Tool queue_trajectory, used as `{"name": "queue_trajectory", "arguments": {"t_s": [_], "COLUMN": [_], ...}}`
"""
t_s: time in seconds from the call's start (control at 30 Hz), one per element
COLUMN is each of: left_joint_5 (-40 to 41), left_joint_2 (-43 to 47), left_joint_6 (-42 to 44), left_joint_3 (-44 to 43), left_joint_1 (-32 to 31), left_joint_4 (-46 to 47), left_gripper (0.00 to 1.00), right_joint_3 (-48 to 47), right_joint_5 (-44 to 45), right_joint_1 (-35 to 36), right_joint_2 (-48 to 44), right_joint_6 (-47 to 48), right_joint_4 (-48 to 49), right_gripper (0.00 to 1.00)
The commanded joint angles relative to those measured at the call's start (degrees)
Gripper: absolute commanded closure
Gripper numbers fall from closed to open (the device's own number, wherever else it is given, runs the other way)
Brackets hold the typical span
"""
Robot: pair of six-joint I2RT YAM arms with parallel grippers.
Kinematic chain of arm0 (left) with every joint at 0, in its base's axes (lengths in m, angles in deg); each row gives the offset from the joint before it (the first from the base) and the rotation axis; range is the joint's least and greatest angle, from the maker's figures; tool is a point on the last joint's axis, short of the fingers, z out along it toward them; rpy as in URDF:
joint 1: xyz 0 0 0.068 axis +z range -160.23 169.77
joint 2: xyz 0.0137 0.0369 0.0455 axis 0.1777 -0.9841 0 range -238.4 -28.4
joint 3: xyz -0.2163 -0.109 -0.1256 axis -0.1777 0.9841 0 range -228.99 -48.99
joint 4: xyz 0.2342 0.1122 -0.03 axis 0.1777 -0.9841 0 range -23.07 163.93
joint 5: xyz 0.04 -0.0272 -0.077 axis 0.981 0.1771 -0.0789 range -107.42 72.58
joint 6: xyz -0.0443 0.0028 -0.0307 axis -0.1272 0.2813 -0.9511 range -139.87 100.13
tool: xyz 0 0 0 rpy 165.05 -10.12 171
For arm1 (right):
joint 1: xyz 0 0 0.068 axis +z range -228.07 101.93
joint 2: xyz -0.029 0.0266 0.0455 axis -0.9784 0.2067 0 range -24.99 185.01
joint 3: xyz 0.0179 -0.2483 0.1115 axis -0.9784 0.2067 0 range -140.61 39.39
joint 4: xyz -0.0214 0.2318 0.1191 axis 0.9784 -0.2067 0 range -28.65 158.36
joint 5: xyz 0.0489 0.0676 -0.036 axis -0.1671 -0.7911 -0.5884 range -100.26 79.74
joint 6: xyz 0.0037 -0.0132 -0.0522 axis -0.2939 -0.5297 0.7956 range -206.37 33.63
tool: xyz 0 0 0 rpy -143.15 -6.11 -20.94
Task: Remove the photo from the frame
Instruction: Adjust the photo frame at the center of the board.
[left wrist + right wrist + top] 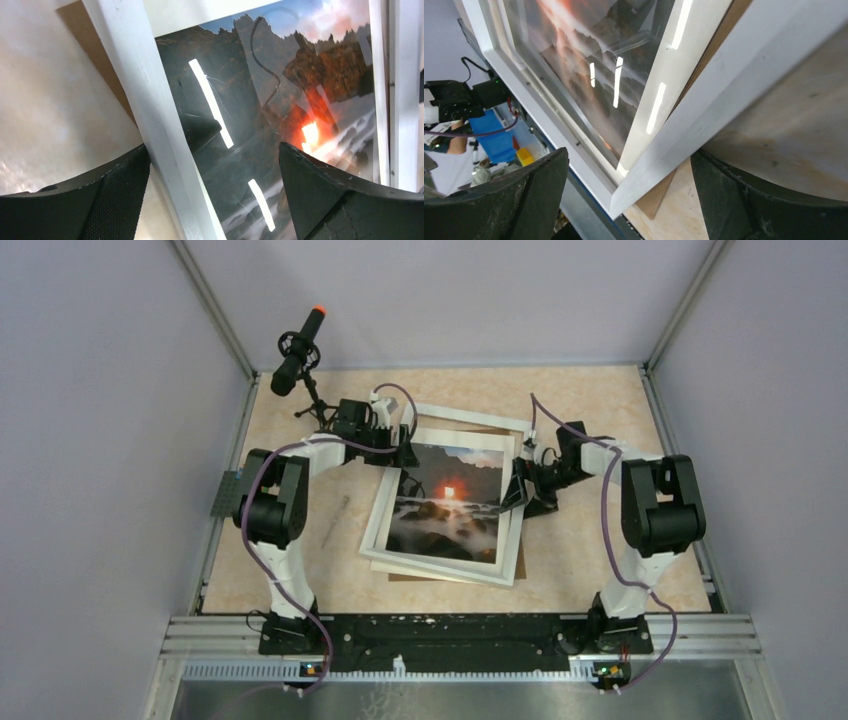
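While I watch from overhead, the frame lies flat and a little askew in the middle of the table, and the photo sits inside its white border, face up, with the orange glow near its centre. A sliver of the brown board peeks out under the near left corner.

My left gripper hangs over the left edge of the frame, near the far corner, and my right gripper sits at the frame's right edge, roughly level with the glow. A microphone on a small tripod stands at the far left of the table, well apart from the frame.

From the left wrist I see the left gripper with its fingers spread wide, holding nothing. One white strip of the frame runs between them; one finger is over the bare table side, the other over the glossy photo, which reflects bright light bars. I cannot tell whether either finger touches anything.

From the right wrist, the right gripper also has its fingers well apart, gripping nothing. A white corner of the frame points down between them, with the brown board showing just beneath it and the photo beyond
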Motion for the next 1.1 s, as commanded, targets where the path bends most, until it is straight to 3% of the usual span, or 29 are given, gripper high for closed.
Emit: {"name": "queue_trajectory", "arguments": {"t_s": [0.0, 0.23, 0.5, 0.67, 0.87, 1.07], "left_joint_5": [-1.99, 5.06, 11.58, 11.62, 9.17, 7.86], "left_joint_2": [-4.75, 3.46, 8.46, 9.05, 8.29, 7.55], "left_joint_6": [2.85, 3.92, 6.32, 6.89, 7.06, 6.85], "left_joint_3": [-3.51, -0.57, 2.7, 4.28, 2.94, 0.6], "left_joint_1": [-2.93, -2.87, -2.83, -2.85, -2.87, -2.91], "left_joint_4": [-4.53, -10.35, -18.4, -18.3, -18.66, -19.82], "left_gripper": [0.01, 0.02, 0.13, 0.27, 0.55, 0.69], "right_joint_3": [2.17, -4.25, -7.77, -9.75, -16.3, -20.94], "right_joint_5": [4.59, 14.95, 21.67, 22.75, 24.22, 24.67], "right_joint_1": [3.15, 3.08, 3.1, 3.1, 3.08, 3.08], "right_joint_2": [3.47, 3.26, 3.8, 5.48, 9.63, 11.12], "right_joint_6": [-0.56, -0.96, -1.71, -0.93, 0.45, 2.26], "right_joint_4": [-0.5, -3.42, -5.69, -6.44, -8.82, -10.96], "right_gripper": [0.08, 0.2, 0.43, 0.61, 0.82, 0.92]}}
